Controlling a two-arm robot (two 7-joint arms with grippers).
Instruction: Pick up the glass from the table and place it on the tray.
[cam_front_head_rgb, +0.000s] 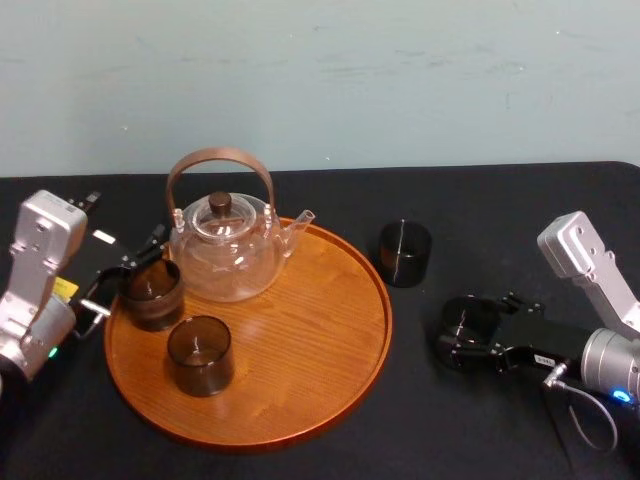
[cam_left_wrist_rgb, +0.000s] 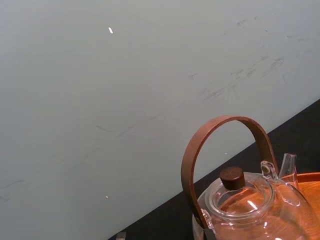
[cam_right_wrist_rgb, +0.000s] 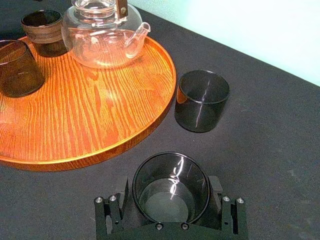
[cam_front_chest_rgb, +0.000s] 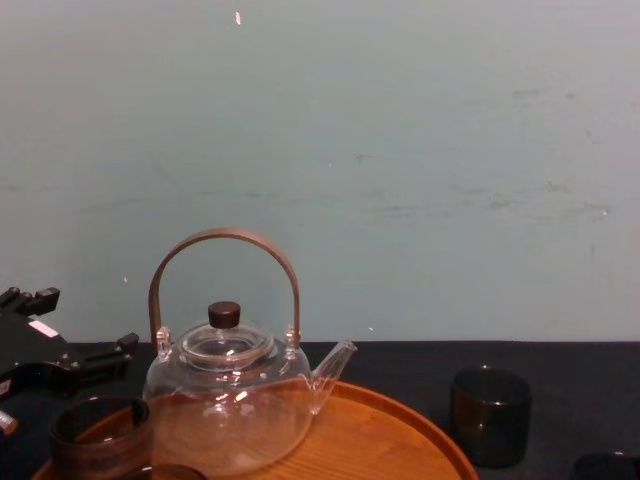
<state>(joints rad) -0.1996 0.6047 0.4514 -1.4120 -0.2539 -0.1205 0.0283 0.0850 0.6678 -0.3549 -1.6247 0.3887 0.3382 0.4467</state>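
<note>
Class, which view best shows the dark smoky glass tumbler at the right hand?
Right wrist view: the dark smoky glass tumbler sits close at the right hand, rim and base visible. Head view shows it small; chest view, perhaps a sliver.

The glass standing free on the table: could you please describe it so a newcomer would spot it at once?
Find the round tray with the teapot on the black table. Just off its right rim stands a dark glass. Unlike the two tray glasses, one beside the left gripper, and the glass between the right gripper's open fingers, it stands alone.
</note>
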